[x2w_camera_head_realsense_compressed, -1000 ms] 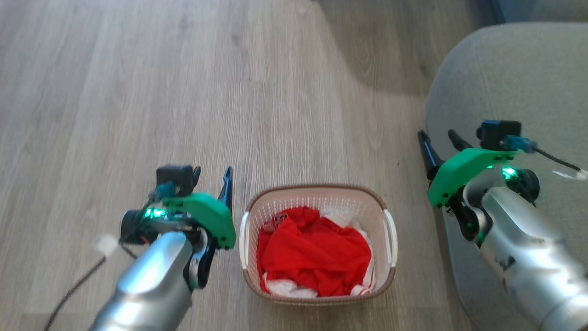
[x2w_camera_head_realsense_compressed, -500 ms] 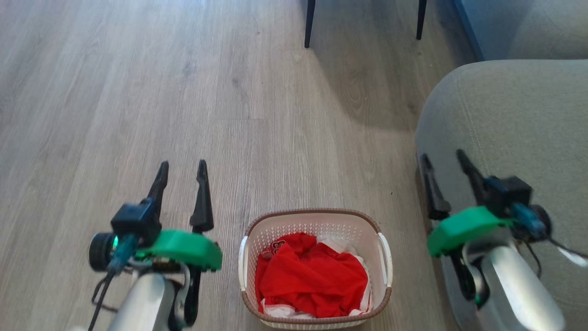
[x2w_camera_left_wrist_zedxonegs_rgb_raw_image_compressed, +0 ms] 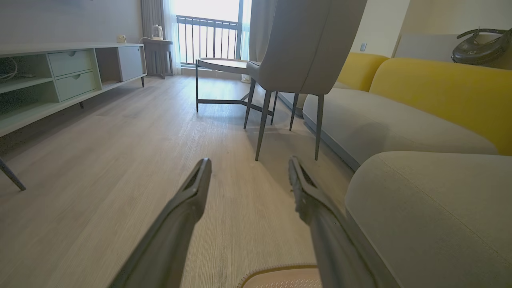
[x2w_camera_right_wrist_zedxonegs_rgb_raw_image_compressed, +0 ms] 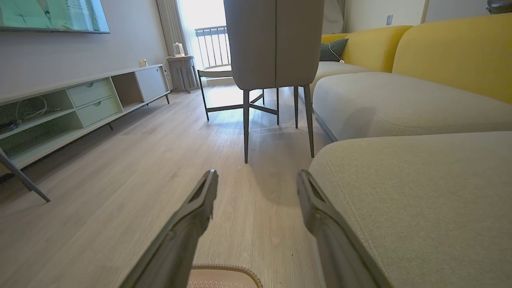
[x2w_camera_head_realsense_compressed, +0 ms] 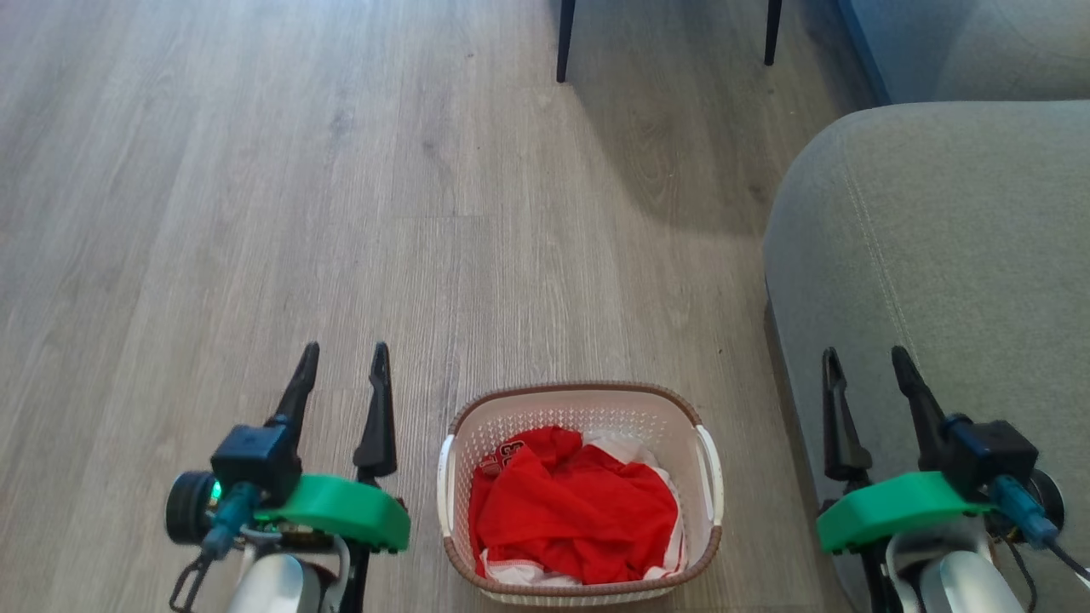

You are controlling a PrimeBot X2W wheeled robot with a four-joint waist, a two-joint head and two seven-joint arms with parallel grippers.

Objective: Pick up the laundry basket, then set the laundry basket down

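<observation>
Cream perforated plastic laundry basket (x2w_camera_head_realsense_compressed: pixel 579 393) sits on grey wood floor (x2w_camera_head_realsense_compressed: pixel 255 213) between left end effector (x2w_camera_head_realsense_compressed: pixel 346 351) and right end effector (x2w_camera_head_realsense_compressed: pixel 863 354), both fingers-spread.

Home living room, sofa (x2w_camera_right_wrist_zedxonegs_rgb_raw_image_compressed: pixel 400 100), low cabinet (x2w_camera_right_wrist_zedxonegs_rgb_raw_image_compressed: pixel 80 108)

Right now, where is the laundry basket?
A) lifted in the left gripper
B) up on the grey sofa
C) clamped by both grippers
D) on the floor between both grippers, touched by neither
D: the laundry basket sits on the wood floor, with the left gripper and the right gripper open on either side, both clear of its handles.
</observation>
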